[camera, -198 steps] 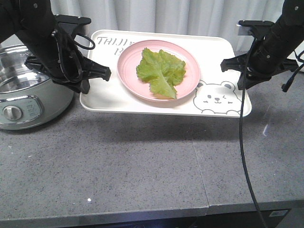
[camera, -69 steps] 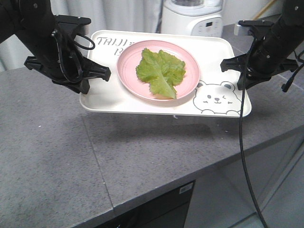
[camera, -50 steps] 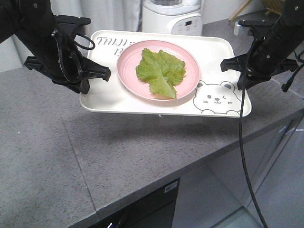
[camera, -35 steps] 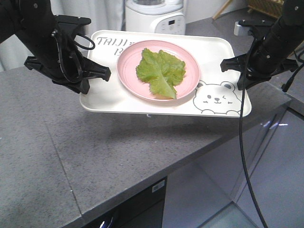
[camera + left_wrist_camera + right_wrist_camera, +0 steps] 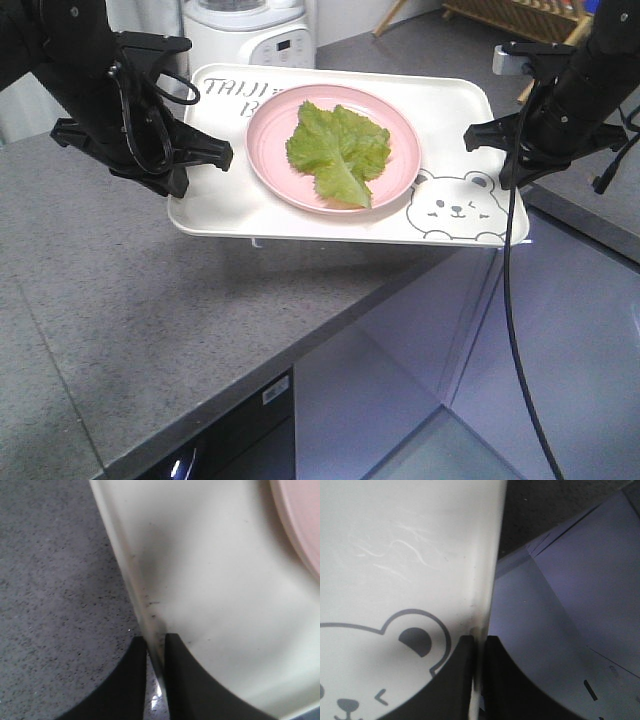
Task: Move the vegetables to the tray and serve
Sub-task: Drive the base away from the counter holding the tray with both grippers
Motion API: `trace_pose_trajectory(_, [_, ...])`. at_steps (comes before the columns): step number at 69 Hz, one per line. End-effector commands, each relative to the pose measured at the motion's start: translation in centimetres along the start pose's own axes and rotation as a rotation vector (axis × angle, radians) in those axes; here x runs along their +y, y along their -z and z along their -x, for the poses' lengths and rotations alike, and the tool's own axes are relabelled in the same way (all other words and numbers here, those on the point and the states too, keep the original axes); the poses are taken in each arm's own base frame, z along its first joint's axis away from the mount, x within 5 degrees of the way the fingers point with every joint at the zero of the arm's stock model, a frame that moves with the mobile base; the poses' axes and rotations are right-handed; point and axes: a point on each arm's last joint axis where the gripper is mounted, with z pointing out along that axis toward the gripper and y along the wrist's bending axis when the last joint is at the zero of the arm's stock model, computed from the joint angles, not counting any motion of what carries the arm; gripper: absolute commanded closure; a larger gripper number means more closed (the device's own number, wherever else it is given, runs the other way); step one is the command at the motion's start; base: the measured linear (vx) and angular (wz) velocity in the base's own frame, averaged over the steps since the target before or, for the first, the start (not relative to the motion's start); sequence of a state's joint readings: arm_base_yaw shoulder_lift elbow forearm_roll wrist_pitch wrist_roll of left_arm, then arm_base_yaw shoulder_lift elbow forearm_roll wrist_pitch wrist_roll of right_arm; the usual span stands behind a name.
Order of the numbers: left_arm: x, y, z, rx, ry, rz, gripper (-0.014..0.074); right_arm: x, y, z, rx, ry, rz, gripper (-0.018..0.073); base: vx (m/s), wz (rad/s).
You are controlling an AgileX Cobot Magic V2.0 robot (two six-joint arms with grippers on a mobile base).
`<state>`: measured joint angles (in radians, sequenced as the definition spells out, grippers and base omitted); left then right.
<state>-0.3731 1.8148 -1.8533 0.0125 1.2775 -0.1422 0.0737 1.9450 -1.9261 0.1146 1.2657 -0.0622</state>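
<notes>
The cream tray (image 5: 225, 195) with the bear face hangs level in the air, held at both short ends. A crinkly green lettuce leaf, the vegetables (image 5: 338, 148), lies on a round pink plate (image 5: 272, 150) in the tray's middle. My left gripper (image 5: 196, 152) is shut on the tray's left rim (image 5: 131, 575), one black finger (image 5: 187, 680) inside the tray and one outside. My right gripper (image 5: 497, 150) is shut on the right rim (image 5: 485, 570), beside the printed bear's ear (image 5: 417, 641).
The grey speckled counter (image 5: 130, 300) lies under the tray's left half and ends in an edge running diagonally below it. Past that edge a glossy floor (image 5: 520, 380) drops away. A white appliance (image 5: 250, 35) stands behind the tray. Wooden furniture (image 5: 530, 15) shows at top right.
The background has slid left behind the tray: the steel pot left the view, the white appliance moved from right to left, and the counter edge and floor came in. Both grips are unchanged.
</notes>
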Motion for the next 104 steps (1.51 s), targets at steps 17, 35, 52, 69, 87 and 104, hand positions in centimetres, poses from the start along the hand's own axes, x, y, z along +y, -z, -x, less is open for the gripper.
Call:
trace_pose_trajectory(17, [-0.76, 3.56, 0.25, -0.124, -0.028, -0.051, 0.0602, 0.72, 3.63, -0.09, -0.075, 0.039, 0.013, 0.0565, -0.01, -0.27])
trace_pose_trajectory(35, [-0.76, 3.56, 0.25, -0.124, -0.028, -0.051, 0.0602, 0.72, 3.63, -0.09, -0.075, 0.039, 0.013, 0.0565, -0.01, -0.3])
trace_pose_trajectory(52, [-0.76, 3.56, 0.25, -0.124, -0.028, -0.051, 0.0602, 0.72, 3.63, -0.09, -0.075, 0.039, 0.013, 0.0565, -0.01, -0.34])
trace_pose_trajectory(69, [-0.76, 3.56, 0.25, -0.124, -0.028, -0.051, 0.0602, 0.72, 3.63, -0.09, -0.075, 0.039, 0.013, 0.0565, -0.02, -0.38])
trace_pose_trajectory(87, [-0.76, 3.56, 0.25, -0.124, -0.028, -0.051, 0.0602, 0.72, 3.63, -0.09, -0.075, 0.039, 0.013, 0.0565, -0.03, -0.39])
trace_pose_trajectory(104, [-0.76, 3.56, 0.25, -0.124, -0.028, -0.051, 0.0602, 0.72, 3.63, -0.09, -0.075, 0.039, 0.013, 0.0565, -0.03, -0.38])
